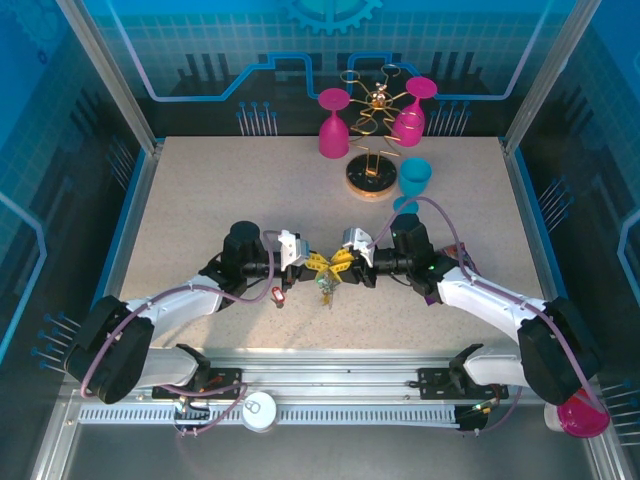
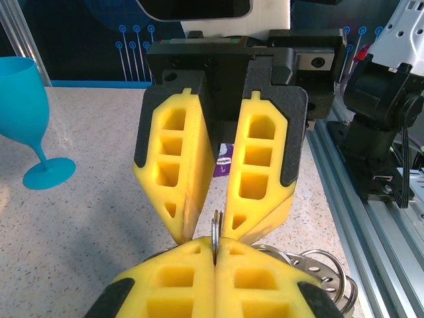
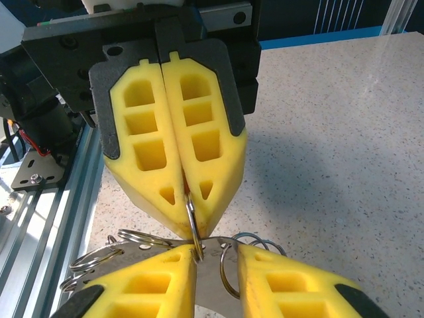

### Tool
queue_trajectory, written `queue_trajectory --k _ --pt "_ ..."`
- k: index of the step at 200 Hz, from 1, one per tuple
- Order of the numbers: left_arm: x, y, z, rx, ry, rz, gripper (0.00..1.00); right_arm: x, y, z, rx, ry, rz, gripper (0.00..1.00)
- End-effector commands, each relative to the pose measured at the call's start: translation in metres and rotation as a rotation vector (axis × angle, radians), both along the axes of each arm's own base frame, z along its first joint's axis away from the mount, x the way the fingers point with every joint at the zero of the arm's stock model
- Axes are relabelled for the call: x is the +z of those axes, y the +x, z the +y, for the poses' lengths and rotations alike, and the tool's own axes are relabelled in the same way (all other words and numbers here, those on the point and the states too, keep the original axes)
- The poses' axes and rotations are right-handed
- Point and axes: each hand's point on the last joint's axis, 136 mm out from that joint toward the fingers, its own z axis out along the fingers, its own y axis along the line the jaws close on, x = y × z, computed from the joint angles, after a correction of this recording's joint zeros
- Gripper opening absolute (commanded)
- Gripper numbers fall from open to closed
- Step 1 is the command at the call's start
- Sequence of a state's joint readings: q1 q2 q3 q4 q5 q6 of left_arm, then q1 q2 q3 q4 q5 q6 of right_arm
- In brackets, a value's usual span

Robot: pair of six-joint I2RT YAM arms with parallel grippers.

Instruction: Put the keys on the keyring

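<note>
From the top camera I see both arms reaching inward, so that the left hand (image 1: 316, 262) and the right hand (image 1: 344, 262) meet tip to tip above the middle of the surface (image 1: 200, 200). My left hand has its yellow fingers (image 2: 179, 281) pressed together, and they pinch the keyring (image 3: 191, 222) by its thin metal edge. In the right wrist view the loop stands upright out of those tips. The right hand's fingers (image 3: 152, 288) stand partly apart on either side of that same ring, with a flat silvery piece (image 3: 209, 288) between them. I cannot tell whether they grip it or merely flank it. Several more wire rings (image 2: 321, 265) fan out just beside the hands. The keys (image 1: 325, 290) hang as a small cluster right beneath the point where the hands meet, too small for me to sort by colour. A small red thing (image 1: 278, 296) lies on the surface near the left hand, and I cannot tell what it is. Through the gap in the right hand's fingers, the left wrist view shows a purple packet (image 2: 224, 158) behind. Well apart, at the far edge, a blue glass (image 1: 415, 178) stands upright just beside the gold rack (image 1: 372, 135), with two pink glasses (image 1: 333, 130) at the rack.
</note>
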State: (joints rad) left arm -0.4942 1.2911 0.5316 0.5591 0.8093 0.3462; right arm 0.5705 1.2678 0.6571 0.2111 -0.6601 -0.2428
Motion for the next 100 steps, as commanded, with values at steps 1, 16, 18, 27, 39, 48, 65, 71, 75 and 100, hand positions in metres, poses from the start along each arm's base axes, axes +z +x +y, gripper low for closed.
queue_trajectory --k 1,16,18,27,39,48,65,71,75,100 --pt "0.002 -0.009 -0.002 -0.049 -0.015 -0.025 0.00 0.012 -0.003 0.001 0.005 0.024 -0.047 0.23" --pt "0.002 -0.009 -0.002 -0.051 -0.015 -0.024 0.00 0.013 -0.005 0.002 0.018 0.030 -0.042 0.22" --pt "0.002 -0.009 -0.002 -0.052 -0.016 -0.026 0.00 0.013 -0.005 0.002 0.020 0.030 -0.042 0.21" --pt "0.002 -0.010 -0.002 -0.054 -0.014 -0.024 0.00 0.014 -0.006 0.003 0.030 0.035 -0.039 0.21" --pt "0.002 -0.010 -0.002 -0.055 -0.015 -0.024 0.00 0.015 -0.006 0.005 0.039 0.040 -0.038 0.19" --pt "0.003 -0.010 -0.003 -0.058 -0.017 -0.026 0.00 0.016 -0.007 0.007 0.045 0.044 -0.039 0.18" --pt "0.004 -0.010 -0.003 -0.061 -0.019 -0.025 0.00 0.017 -0.007 0.011 0.060 0.048 -0.040 0.15" --pt "0.004 -0.011 -0.003 -0.062 -0.019 -0.024 0.00 0.018 -0.007 0.012 0.063 0.051 -0.040 0.13" --pt "0.004 -0.011 -0.003 -0.064 -0.020 -0.023 0.00 0.018 -0.006 0.013 0.064 0.054 -0.039 0.12" --pt "0.003 -0.011 -0.003 -0.062 -0.012 -0.018 0.00 0.025 -0.005 0.016 0.072 0.078 -0.052 0.00"
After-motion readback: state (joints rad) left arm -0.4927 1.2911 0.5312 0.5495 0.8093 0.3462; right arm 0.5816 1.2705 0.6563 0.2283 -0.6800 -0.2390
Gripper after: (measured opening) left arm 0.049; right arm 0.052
